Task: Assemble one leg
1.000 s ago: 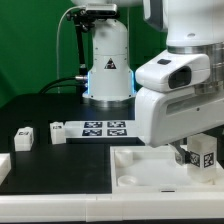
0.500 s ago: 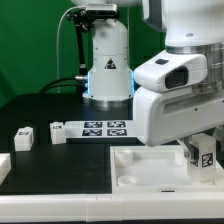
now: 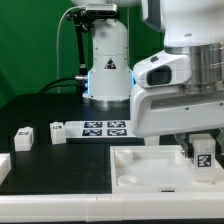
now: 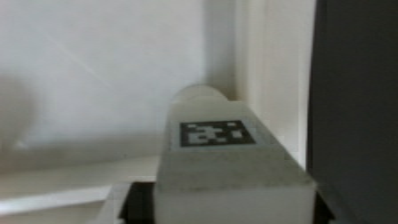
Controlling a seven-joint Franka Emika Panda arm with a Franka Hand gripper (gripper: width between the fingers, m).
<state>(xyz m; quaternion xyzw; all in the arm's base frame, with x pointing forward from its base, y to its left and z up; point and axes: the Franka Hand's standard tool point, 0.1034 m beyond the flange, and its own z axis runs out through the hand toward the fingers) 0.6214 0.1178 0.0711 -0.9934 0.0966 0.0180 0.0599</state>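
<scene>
My gripper [image 3: 199, 150] is shut on a small white leg [image 3: 204, 153] with a black-and-white marker on its face. It holds the leg upright at the near right corner of the large white tray-like part [image 3: 150, 168]. In the wrist view the leg [image 4: 217, 140] fills the middle between my dark fingers [image 4: 135, 203], with the tray's white wall and corner right behind it. I cannot tell whether the leg's lower end touches the tray. Two more small white legs [image 3: 23, 137] [image 3: 57, 131] lie on the black table at the exterior view's left.
The marker board [image 3: 103, 127] lies behind the tray, in front of the robot's base [image 3: 108, 70]. A white part [image 3: 4, 166] shows at the exterior view's left edge. My arm's large white body [image 3: 175, 95] is above the tray's far right side.
My arm has turned at the wrist. The grip on the leg is new.
</scene>
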